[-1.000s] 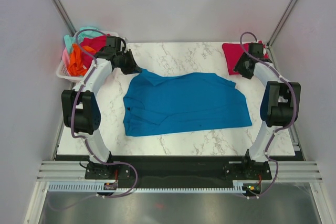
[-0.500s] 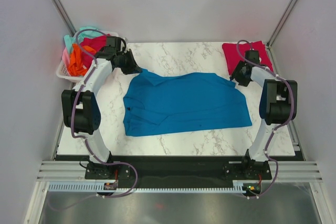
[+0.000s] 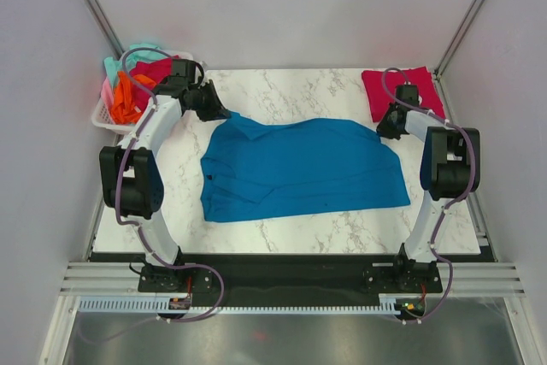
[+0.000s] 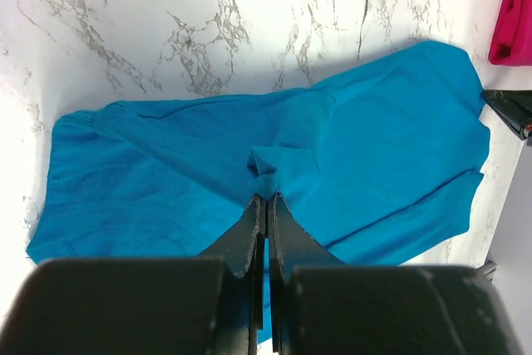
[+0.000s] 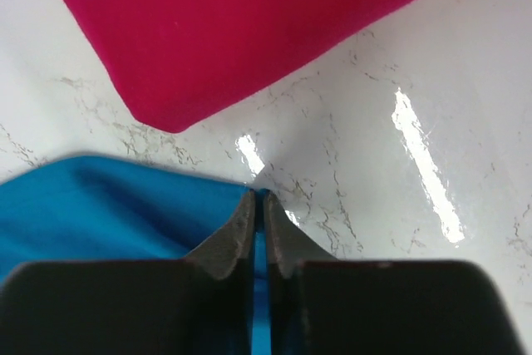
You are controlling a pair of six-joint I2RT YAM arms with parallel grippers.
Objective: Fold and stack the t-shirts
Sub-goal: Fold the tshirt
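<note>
**Top external view: both grippers clenched on the teal-blue t-shirt, 1 at each far corner**

To the left of the left gripper (image 3: 214, 108), a white basket (image 3: 102, 117) sits at the far left corner of the surface (image 3: 291, 91). It holds a loose heap: a mint t-shirt (image 3: 115, 66), a pink t-shirt (image 3: 106, 91), an orange t-shirt (image 3: 128, 98) and a magenta t-shirt (image 3: 155, 70).

The left gripper is raised above the surface at the far left corner of the teal-blue t-shirt (image 3: 299, 168). In the left wrist view its 2 fingers are pressed together. A small bunch of teal cloth is puckered right at the tips, and a sliver of teal shows between the fingers. It is clenched on that shirt.

From the left gripper the teal-blue t-shirt spreads to the right across the middle of the surface. It lies mostly flat with a few creases, and its near edge lies well toward the arm bases.

The right gripper (image 3: 383, 130) sits at the shirt's far right corner. In the right wrist view its fingers are almost together over the shirt's edge with a strip of teal between them, so it is grasping that corner.

Just beyond the right gripper and slightly to its right, a folded crimson t-shirt (image 3: 379, 85) lies flat at the far right corner of the surface. It is apart from the teal cloth, with bare marble between them.
</note>
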